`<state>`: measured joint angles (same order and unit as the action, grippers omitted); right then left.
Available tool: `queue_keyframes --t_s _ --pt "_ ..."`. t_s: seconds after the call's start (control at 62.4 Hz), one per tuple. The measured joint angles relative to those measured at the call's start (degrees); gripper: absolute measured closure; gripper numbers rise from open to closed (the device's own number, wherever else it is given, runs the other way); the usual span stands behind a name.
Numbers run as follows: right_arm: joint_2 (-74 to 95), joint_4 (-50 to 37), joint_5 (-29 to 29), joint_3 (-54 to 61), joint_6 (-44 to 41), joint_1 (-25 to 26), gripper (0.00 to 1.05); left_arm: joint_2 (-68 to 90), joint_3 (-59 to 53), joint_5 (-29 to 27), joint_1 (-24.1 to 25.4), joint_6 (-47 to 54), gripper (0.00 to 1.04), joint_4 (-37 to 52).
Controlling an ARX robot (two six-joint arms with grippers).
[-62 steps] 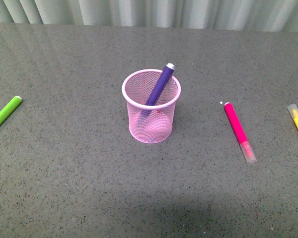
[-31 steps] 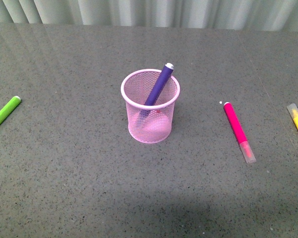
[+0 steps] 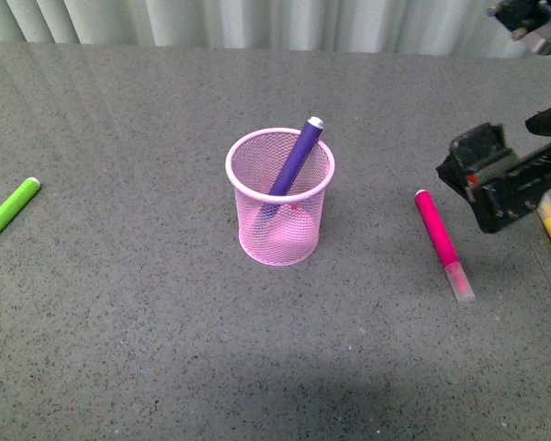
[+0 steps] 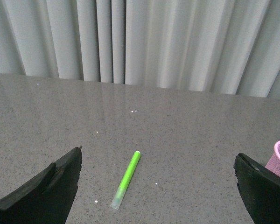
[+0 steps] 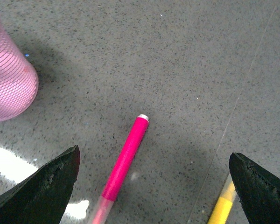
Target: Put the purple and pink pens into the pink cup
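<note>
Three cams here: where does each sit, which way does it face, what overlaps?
Front: on the body between the arms, looking down at the pink cup holding the purple pen; right gripper shows at right.
Left wrist: on the left arm, facing the curtain over the green marker; open left gripper shows.
Right wrist: on the right arm, looking down at the pink pen; its open fingers show.
Shared: pink cup in all three.

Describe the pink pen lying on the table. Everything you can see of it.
The pink pen is a slim marker with a glossy hot-pink barrel, a white end plug and a clear cap. It lies flat on the grey speckled table, right of the pink cup and outside it, cap end nearer the robot. Only the table touches it; the open right gripper hangs close by, clear of it.
</note>
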<state>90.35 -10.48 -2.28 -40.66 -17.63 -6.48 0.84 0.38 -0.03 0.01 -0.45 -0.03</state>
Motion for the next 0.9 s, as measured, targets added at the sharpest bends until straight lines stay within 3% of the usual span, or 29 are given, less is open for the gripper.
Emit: queue_keyframes --t_s 0.337,0.898 --pt "13.84 3.82 -3.08 -10.64 9.05 -1.31 0.07 0.0 0.0 0.0 0.02 0.0 0.08 0.0" --pt "25.4 6.05 -9.09 -16.85 13.51 -2.29 0.07 0.0 0.0 0.0 0.0 0.0 0.08 0.0"
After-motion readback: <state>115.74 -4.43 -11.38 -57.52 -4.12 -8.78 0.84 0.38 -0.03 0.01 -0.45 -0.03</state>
